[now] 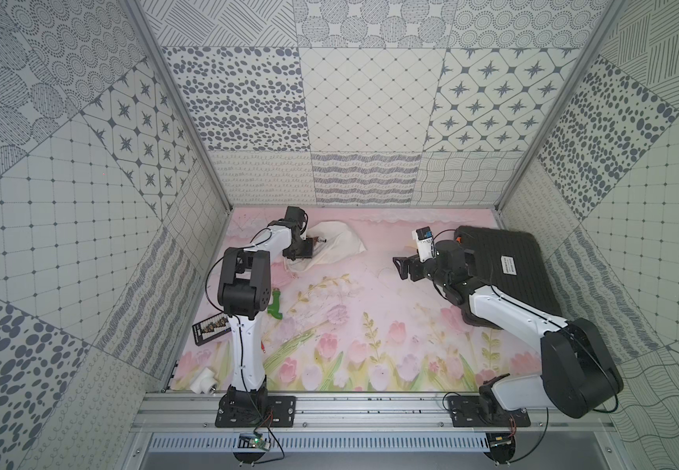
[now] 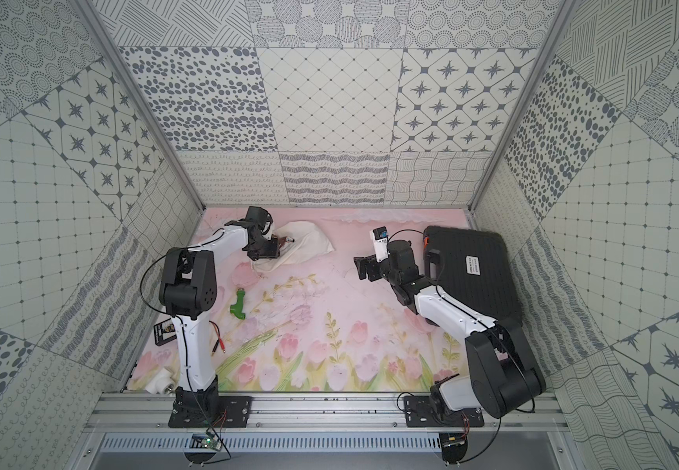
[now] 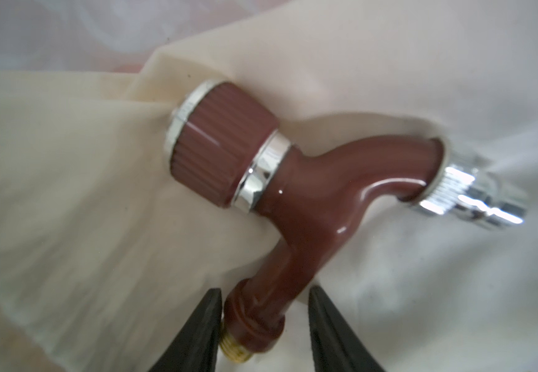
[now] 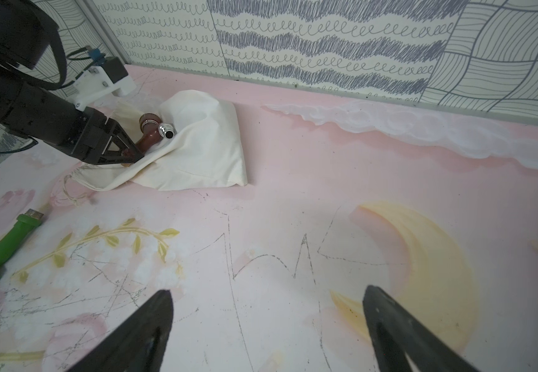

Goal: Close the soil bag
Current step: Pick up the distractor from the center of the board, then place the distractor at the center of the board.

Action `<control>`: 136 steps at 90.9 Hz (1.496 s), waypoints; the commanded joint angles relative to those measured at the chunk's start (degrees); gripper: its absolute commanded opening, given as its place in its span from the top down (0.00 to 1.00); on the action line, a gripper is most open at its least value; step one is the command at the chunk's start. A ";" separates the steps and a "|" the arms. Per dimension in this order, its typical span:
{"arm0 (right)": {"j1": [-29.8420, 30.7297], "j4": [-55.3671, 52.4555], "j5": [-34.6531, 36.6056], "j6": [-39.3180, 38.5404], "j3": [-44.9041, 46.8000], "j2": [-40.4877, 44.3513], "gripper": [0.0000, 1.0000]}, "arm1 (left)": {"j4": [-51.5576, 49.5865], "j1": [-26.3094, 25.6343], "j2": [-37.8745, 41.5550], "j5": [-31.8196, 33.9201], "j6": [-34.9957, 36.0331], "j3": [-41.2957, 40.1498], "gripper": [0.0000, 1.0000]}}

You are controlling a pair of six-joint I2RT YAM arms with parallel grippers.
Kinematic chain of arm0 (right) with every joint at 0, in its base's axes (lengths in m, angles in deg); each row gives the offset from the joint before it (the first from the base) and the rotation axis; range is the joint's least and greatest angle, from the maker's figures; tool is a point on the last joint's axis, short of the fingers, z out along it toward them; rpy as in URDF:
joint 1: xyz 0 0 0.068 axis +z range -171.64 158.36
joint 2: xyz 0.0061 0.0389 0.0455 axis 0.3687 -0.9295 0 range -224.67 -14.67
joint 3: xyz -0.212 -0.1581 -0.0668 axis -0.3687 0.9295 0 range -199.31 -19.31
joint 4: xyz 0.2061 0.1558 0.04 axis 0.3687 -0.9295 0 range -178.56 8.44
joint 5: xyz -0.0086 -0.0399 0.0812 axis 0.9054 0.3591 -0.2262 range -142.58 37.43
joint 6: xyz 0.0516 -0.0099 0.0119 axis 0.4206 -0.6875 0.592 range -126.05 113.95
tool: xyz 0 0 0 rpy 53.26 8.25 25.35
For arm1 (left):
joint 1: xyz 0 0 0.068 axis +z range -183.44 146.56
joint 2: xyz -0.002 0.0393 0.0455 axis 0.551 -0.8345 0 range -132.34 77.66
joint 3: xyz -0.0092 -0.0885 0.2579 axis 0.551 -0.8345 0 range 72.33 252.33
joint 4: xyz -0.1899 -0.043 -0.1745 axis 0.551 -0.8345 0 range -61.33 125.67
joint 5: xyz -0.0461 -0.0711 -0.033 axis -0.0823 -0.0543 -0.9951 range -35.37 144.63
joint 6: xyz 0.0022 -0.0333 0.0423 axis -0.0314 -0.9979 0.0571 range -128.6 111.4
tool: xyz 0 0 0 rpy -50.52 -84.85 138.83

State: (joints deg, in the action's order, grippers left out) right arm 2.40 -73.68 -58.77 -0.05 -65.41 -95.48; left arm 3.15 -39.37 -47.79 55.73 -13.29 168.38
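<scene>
The soil bag (image 1: 340, 240) (image 2: 309, 240) lies slumped flat on the far left of the flowered surface (image 1: 370, 293), near the back wall and well apart from the black ribbed case (image 1: 508, 268) at the far right. Its long axis runs across the surface, slanting a little. The slack, ungathered mouth points toward the left arm and slightly nearer the rail, and the closed bottom edge points toward the middle of the surface. In the right wrist view the bag (image 4: 203, 151) shows that straight bottom edge on the side away from the left arm, and the thin cord (image 4: 68, 190) trails loose on the surface at the mouth end.

A brown tap (image 3: 293, 193) (image 4: 150, 135) rests in a hollow of the cloth (image 3: 68, 193) at the mouth. Its chrome spout aims toward the bag's closed end and its brass thread toward the left pincer (image 3: 264, 290) (image 1: 303, 248). That pincer stands apart astride the threaded end, with one finger (image 3: 209, 322) against it and a gap showing at the other.

The right pincer (image 4: 267, 322) (image 1: 405, 266) is spread wide over bare surface, facing the bag from well apart and holding nothing.

A green pipe fitting (image 1: 276, 305) (image 4: 3, 244) lies nearer the rail than the bag, beside the left arm
</scene>
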 commanded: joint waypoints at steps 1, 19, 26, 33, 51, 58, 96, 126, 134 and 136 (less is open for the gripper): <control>0.17 3.10 -1.57 1.34 -0.96 -1.35 0.03 | -4.70 -0.33 -2.78 -2.53 3.87 3.26 0.53; 0.17 3.11 -1.32 1.84 -1.13 -2.07 0.03 | -7.44 -1.32 -4.28 -3.49 5.68 5.60 0.71; 0.19 2.90 -1.29 1.94 -1.26 -2.07 0.03 | -7.80 -1.95 -2.55 -3.24 6.20 5.04 0.81; 0.17 2.79 -1.37 2.15 -1.21 -1.72 0.03 | -7.60 -2.73 0.22 -2.25 6.23 3.76 0.93; 0.23 1.85 -1.44 2.22 -0.94 0.11 0.03 | -7.29 -3.29 9.79 1.20 3.09 -2.41 1.00; 0.22 1.01 -1.46 2.09 -0.46 1.49 0.03 | -7.64 -3.15 15.17 4.37 0.06 -7.31 1.00; 0.12 1.15 -3.44 1.93 1.91 3.26 0.03 | 0.76 4.16 47.82 19.31 -25.35 -47.52 1.00; 0.09 1.78 -2.83 1.12 3.16 3.28 0.03 | 0.59 13.84 46.53 16.73 -36.53 -53.00 1.00; 0.09 2.15 -2.87 1.24 3.08 2.83 0.03 | -0.28 14.11 43.80 15.45 -36.18 -51.40 0.93; 0.08 2.16 -2.82 1.28 3.12 2.76 0.03 | 0.01 14.11 43.40 14.79 -35.63 -51.27 0.91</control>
State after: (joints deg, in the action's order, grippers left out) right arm 2.40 -74.05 -61.33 1.17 -63.05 -92.42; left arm 1.69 -26.80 -1.54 70.81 -42.03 116.08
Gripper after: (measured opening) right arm 0.967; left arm 0.315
